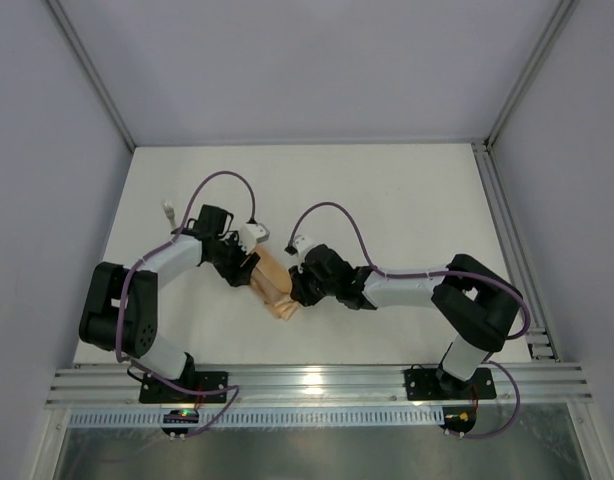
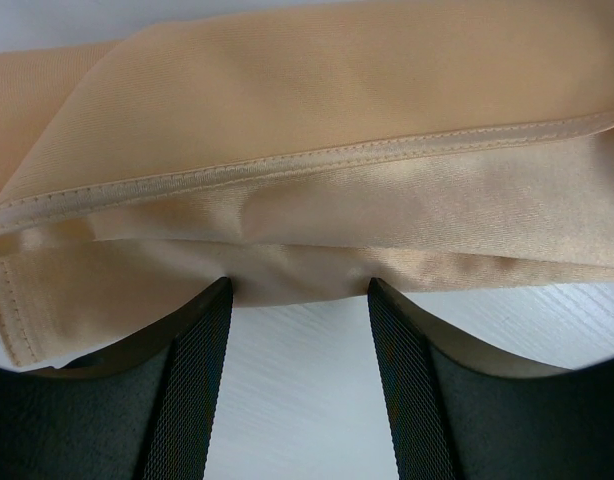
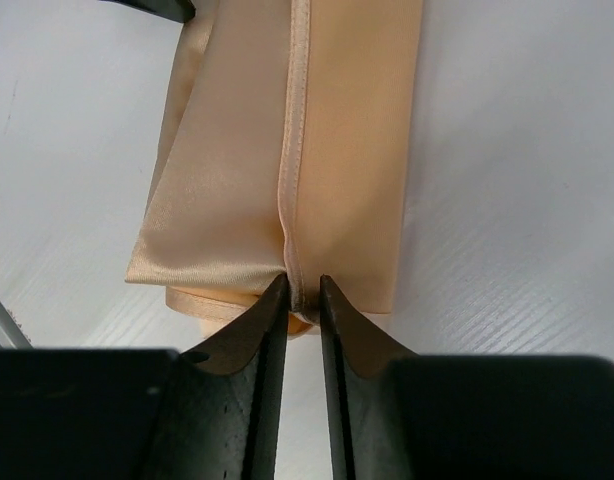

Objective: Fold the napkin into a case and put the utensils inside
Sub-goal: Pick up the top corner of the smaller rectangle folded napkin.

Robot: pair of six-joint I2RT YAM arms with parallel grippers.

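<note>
A white table point(image 1: 387, 200) is enclosed by grey walls and an aluminium frame. The napkin point(image 1: 275, 292) is seen near the table's middle, ahead of the two arm bases. It is folded into a narrow peach strip, with its layers stacked and a stitched hem running along its length. It is flanked by both arms: the left gripper point(image 1: 249, 268) is set against its left side, and the right gripper point(image 1: 296, 290) against its right side, toward the nearer end.

In the left wrist view the left fingers point(image 2: 197, 380) are held well apart. The folded edge of the cloth lies across their tips, bare table is shown between them, and nothing is squeezed. In the right wrist view the right fingers point(image 3: 272, 330) are drawn close together, and the hem at the strip's short end is pinched between their tips. Beyond that pinch the cloth's upper layer is raised in a loose fold.
</note>
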